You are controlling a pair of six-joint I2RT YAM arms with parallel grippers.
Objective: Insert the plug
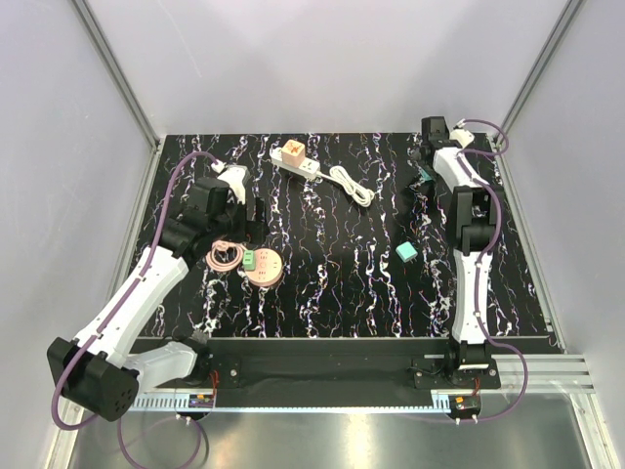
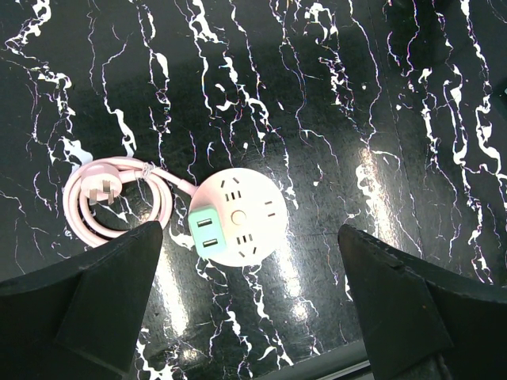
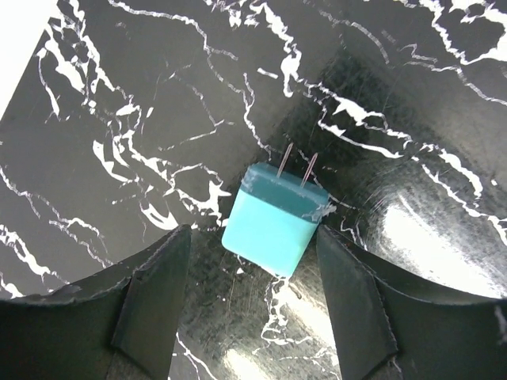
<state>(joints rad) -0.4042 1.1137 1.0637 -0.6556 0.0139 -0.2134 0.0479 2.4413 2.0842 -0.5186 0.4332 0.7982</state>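
Right end effector (image 3: 252,239) part-open astride teal plug (image 3: 273,229), grip unclear, left end effector (image 2: 249,232) wide open over round power strip (image 2: 252,207)

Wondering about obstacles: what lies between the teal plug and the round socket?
Nothing. In the top view, the stretch from the teal plug to the round socket is bare marbled tabletop.

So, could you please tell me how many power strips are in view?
2. The round power strip lies at left, its pink cord coiled beside it; the white rectangular strip lies at far centre. None seems hidden.
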